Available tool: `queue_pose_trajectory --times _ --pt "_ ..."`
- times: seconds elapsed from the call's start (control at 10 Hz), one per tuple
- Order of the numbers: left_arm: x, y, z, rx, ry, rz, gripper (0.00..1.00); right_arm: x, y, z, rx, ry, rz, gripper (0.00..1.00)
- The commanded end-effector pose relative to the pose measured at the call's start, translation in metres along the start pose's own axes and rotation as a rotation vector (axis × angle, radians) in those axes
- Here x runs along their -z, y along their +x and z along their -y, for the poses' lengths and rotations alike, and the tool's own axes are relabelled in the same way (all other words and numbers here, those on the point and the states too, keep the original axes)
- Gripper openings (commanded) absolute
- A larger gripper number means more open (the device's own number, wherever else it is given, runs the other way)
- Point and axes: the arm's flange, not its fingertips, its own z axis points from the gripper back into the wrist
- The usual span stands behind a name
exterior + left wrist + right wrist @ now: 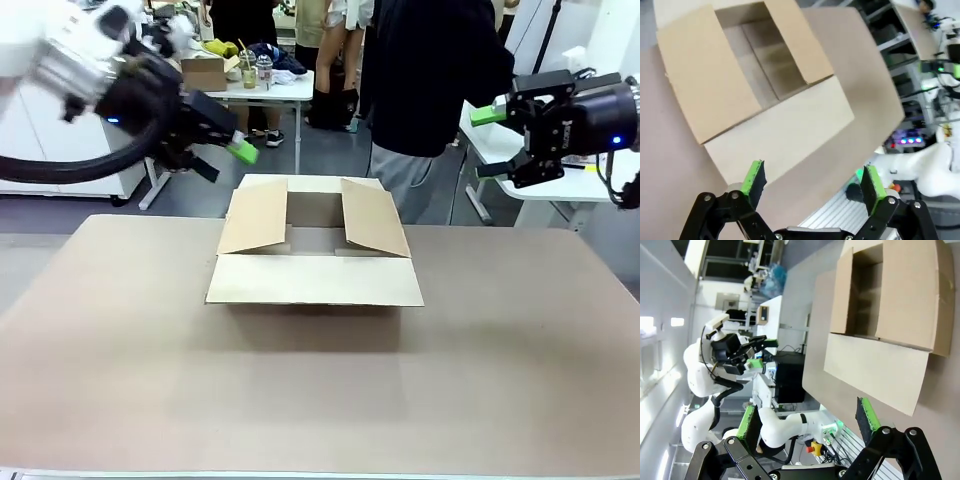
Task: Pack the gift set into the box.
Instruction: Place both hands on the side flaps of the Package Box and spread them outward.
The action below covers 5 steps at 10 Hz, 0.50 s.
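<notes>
Cardboard box [315,280] is sitting open, mid tabletop [120,370]. I am holding my left end effector [225,160] raised off its far-left corner, right end effector [490,142] far right; both spread wide, empty.

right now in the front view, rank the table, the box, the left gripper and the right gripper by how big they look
1. table: largest, spans the picture's width
2. box: flaps open, mid-table
3. left gripper and right gripper: both open and look about alike, so I won't rank one over the other
</notes>
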Motion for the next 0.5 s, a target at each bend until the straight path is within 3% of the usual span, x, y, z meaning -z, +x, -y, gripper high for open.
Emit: queue_pose_trajectory --times 0.0,0.4 --pt "0.022 0.025 -0.004 -0.07 0.173 -0.001 1.0 0.001 0.001 0.0 -0.028 0.013 0.004 1.0" --pt "0.088 0.07 0.012 -0.112 0.71 0.07 1.0 0.001 0.001 0.0 -0.028 0.013 0.004 1.0"
